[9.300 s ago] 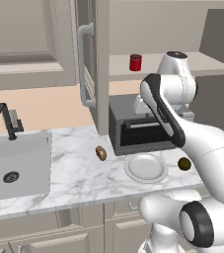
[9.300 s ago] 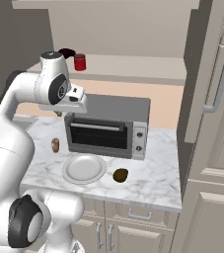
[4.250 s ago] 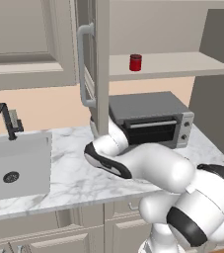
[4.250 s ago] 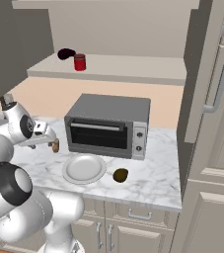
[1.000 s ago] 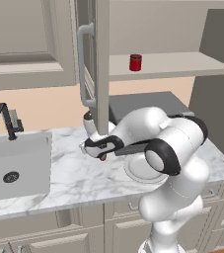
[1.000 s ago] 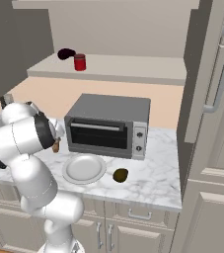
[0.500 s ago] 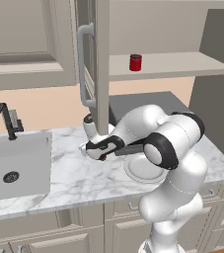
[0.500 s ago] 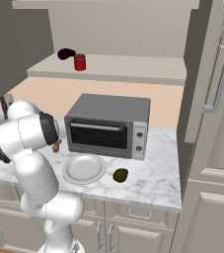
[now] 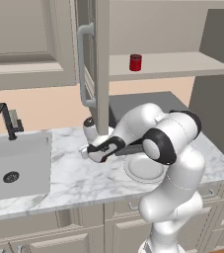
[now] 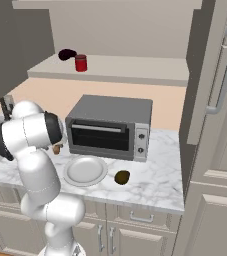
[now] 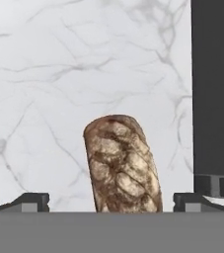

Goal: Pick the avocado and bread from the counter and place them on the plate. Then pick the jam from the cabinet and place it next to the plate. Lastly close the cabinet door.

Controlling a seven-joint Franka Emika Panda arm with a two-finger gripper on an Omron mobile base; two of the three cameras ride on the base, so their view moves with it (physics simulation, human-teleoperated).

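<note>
The gripper is hanging wide open over the small brown oval bread, lying on the white marble worktop. Closing off-centre may be knocking it away.

The counter carries the toaster oven at its back. Just in front of the oven's left half sits the plate, bare on top. The avocado rests right of the plate, near the front edge. The bread lies off the oven's left corner. Above the oven, the cabinet shelf holds the jam.
</note>
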